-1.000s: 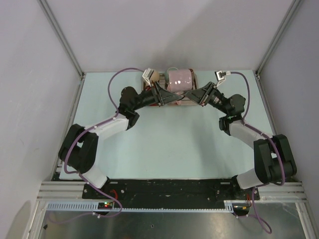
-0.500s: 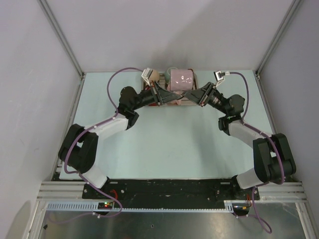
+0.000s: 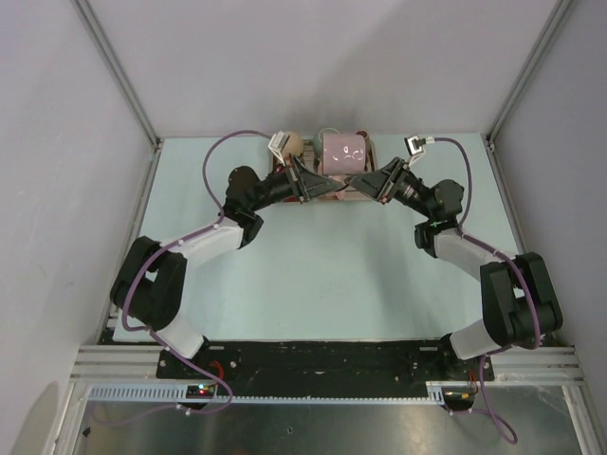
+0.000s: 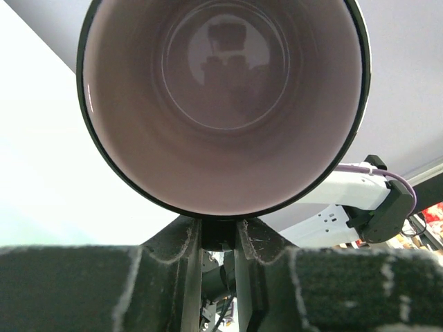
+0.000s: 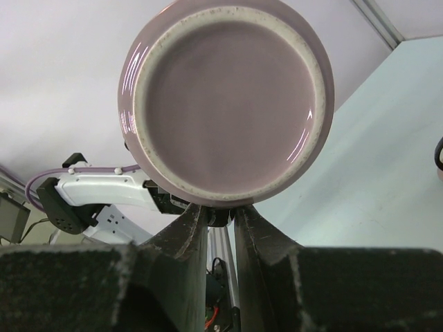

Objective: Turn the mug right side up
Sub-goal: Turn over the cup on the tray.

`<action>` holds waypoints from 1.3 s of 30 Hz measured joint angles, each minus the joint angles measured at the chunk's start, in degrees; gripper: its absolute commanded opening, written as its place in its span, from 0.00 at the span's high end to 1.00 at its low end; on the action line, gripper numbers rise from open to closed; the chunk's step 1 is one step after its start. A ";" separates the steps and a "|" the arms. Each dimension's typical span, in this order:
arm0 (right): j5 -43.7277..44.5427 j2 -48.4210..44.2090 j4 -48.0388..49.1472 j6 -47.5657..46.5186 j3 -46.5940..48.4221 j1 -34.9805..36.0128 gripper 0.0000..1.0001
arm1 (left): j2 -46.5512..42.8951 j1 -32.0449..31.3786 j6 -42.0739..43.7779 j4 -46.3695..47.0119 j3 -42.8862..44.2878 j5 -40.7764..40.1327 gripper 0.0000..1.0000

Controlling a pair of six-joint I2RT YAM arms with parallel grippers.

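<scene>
The pink mug (image 3: 341,152) lies on its side, raised at the back middle of the table, mouth to the left and base to the right. My left gripper (image 3: 320,184) is shut on a dark part under the mug's rim, seemingly its handle. The left wrist view looks straight into the mug's open mouth (image 4: 221,104), with that gripper (image 4: 218,234) just below it. My right gripper (image 3: 365,182) is shut on the same dark part from the other side. The right wrist view shows the mug's base (image 5: 225,104) above that gripper (image 5: 220,216).
A brown wooden piece (image 3: 327,196) sits on the table under the mug, and a beige rounded thing (image 3: 296,144) shows to the mug's left. The back wall stands close behind. Each wrist view shows the other arm's white link (image 4: 346,200) (image 5: 104,187).
The mug has shifted only slightly at the back of the table. Both arms stay under it in nearly the same pose.
</scene>
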 measured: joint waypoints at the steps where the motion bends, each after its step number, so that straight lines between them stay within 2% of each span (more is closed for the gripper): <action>1: -0.07 0.13 -0.09 0.00 0.00 0.04 0.96 | -0.09 0.07 0.02 -0.02 -0.17 0.00 1.00; 18: -1.57 0.31 0.15 0.13 0.00 -0.61 0.66 | -0.42 0.33 -0.04 -0.11 -0.63 0.02 1.00; 24: -2.36 0.31 0.57 -0.04 0.00 -0.98 0.62 | -0.42 0.68 -0.04 -0.35 -0.63 0.00 1.00; 28: -2.40 0.31 0.61 -0.07 0.00 -1.01 0.56 | -0.42 0.83 -0.04 -0.39 -0.63 -0.02 1.00; 35: -2.80 0.31 0.94 -0.66 0.00 -1.01 0.24 | -0.42 1.14 -0.02 -0.83 -0.63 -0.11 1.00; 39: -2.99 0.31 0.87 -1.16 0.00 -1.03 0.13 | -0.61 1.44 0.02 -0.96 -0.81 -0.42 1.00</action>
